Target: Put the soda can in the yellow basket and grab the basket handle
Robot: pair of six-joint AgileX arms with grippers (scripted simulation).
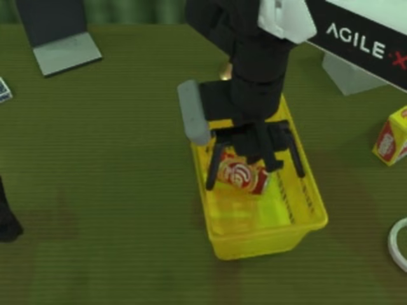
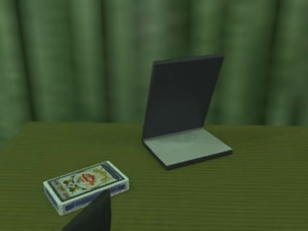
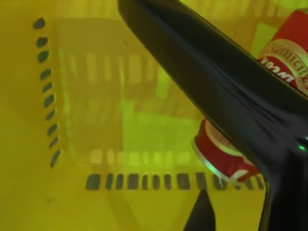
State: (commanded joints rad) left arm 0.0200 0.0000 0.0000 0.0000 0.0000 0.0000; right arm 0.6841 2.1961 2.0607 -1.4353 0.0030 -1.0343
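Red soda can (image 1: 242, 176) with cream-and-gold logo, tilted inside bright yellow basket (image 1: 305, 229) with slotted sides, black basket handle (image 1: 296, 150) across the far end, mid-table

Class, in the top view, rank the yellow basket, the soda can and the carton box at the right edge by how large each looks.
1. Yellow basket, clearly largest.
2-3. Soda can and carton box look alike; the can is partly hidden by the right gripper, the carton cut by the edge.

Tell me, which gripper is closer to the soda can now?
Right. The right gripper is down inside the yellow basket, directly at the soda can. The left arm is parked at the table's left edge, far from the can.
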